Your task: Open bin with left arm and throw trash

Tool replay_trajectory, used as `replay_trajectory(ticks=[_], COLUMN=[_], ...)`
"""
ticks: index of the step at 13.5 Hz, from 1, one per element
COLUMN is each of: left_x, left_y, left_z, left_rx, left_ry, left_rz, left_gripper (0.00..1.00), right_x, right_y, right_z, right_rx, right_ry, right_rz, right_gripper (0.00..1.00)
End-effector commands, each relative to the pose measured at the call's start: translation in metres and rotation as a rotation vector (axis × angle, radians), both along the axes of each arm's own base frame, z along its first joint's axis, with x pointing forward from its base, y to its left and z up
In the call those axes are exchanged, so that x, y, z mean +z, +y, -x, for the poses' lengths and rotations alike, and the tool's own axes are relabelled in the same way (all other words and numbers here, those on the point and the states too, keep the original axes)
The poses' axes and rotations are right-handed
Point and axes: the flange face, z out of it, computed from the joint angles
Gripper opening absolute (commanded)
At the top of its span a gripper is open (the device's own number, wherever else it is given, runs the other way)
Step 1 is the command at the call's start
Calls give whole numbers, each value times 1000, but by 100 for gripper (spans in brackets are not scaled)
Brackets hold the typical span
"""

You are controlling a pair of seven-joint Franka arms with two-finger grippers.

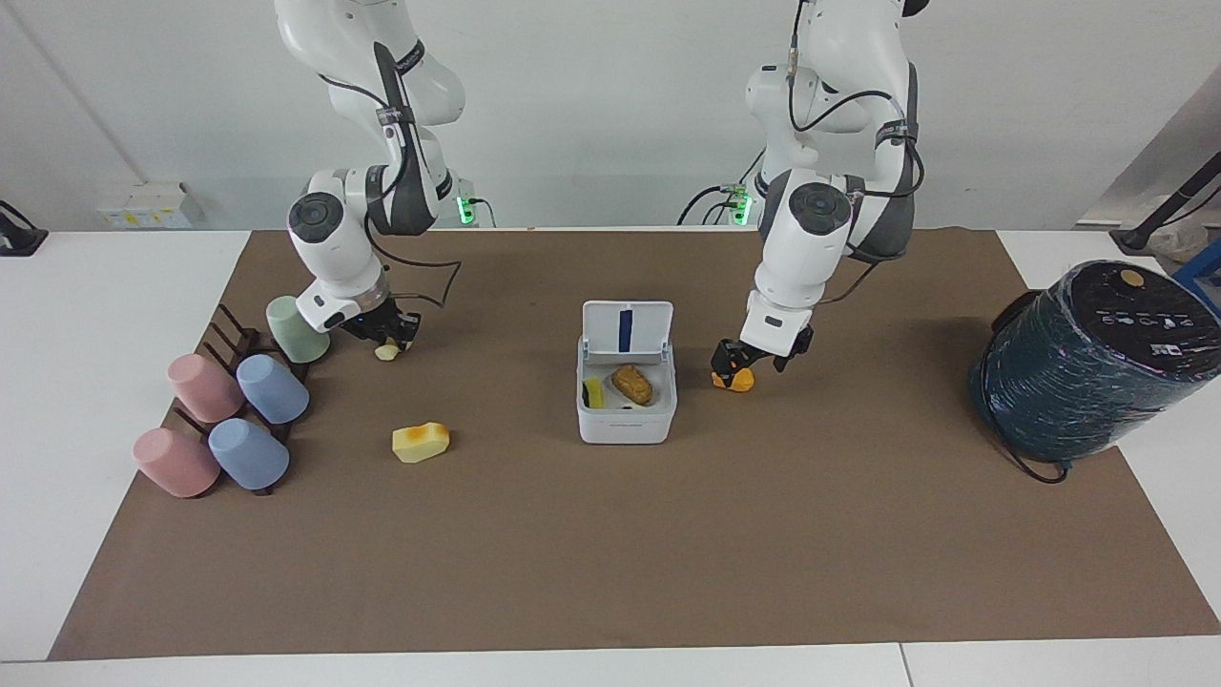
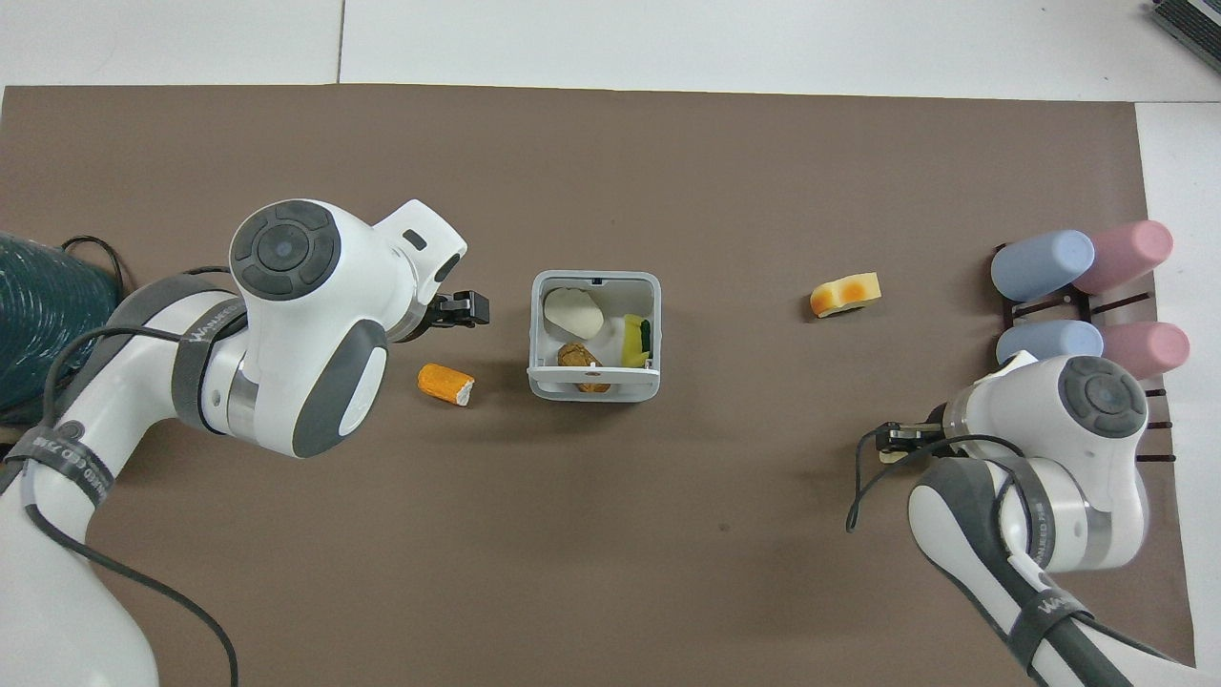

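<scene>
The white bin [image 1: 625, 426] stands mid-mat with its lid [image 1: 626, 330] tipped up and open; it also shows in the overhead view [image 2: 593, 388]. A brown lump and a yellow-green piece lie inside. The orange lump [image 1: 734, 381] [image 2: 445, 384] lies on the mat beside the bin, toward the left arm's end. My left gripper [image 1: 755, 357] [image 2: 471, 308] hangs well above the mat by that lump. The cream lump [image 1: 386, 352] [image 2: 891, 457] lies under my right gripper [image 1: 385, 334] [image 2: 895, 440], which is down at it. The yellow block with an orange patch [image 1: 421, 442] [image 2: 845, 293] lies free.
Pastel pink and blue cups [image 1: 229, 410] [image 2: 1078, 286] lie on a dark rack at the right arm's end, with a green cup [image 1: 296, 329] beside them. A large dark teal wrapped cylinder [image 1: 1087, 358] [image 2: 43, 315] stands at the left arm's end. A brown mat [image 1: 610, 553] covers the table.
</scene>
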Motion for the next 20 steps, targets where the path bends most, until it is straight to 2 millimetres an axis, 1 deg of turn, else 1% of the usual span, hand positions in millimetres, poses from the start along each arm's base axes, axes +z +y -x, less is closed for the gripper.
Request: replay_trajectory(ticks=[1,2,3,4,5,7,9,10,11,13,14,15,16,17,18,19,20], left_x=[-5,-7,-9,-15,-17,-26,-36,-42,-45,-54,-61,-64,-69,-71,-72,-72,-72], left_y=[8,6,5,4,-10,-12,-11,-10,-7,1,1,2,3,3,3,3,3], left_z=[20,24,28,34,43,42,47,51,52,55,58,59,57,56,56,55,55], left_rx=[226,325,424,507,564,736,782,785,787,799,803,824,849,855,857,858,856], left_ry=[-28,-26,-20,-9,-14,-47,-46,-41,-48,-55,-53,-61,-69,-72,-70,-70,-71], left_rz=[15,22,25,23,35,88,93,87,95,102,104,115,129,134,133,133,132], left_gripper=[100,100,100,100,100,100,100,100,100,100,98,94,91,86,76,64,52], right_x=[35,53,70,83,96,122,141,150,155,162,164,164,159,154,157,153,150], right_y=[24,36,44,56,68,82,97,117,132,179,198,215,232,254,262,269,288], right_z=[-20,-34,-47,-59,-77,-108,-133,-141,-151,-171,-179,-184,-189,-188,-191,-190,-182], right_rx=[-33,-82,-126,-142,-166,-238,-306,-339,-401,-529,-583,-620,-654,-681,-705,-718,-721], right_ry=[-85,-126,-163,-191,-219,-248,-261,-267,-263,-260,-258,-256,-250,-236,-240,-235,-223], right_rz=[-14,-18,-23,-32,-44,-64,-120,-169,-210,-261,-278,-293,-303,-308,-317,-319,-320], right_gripper=[0,0,0,0,0,0,0,0,0,0,0,0,0,0,0,0,0])
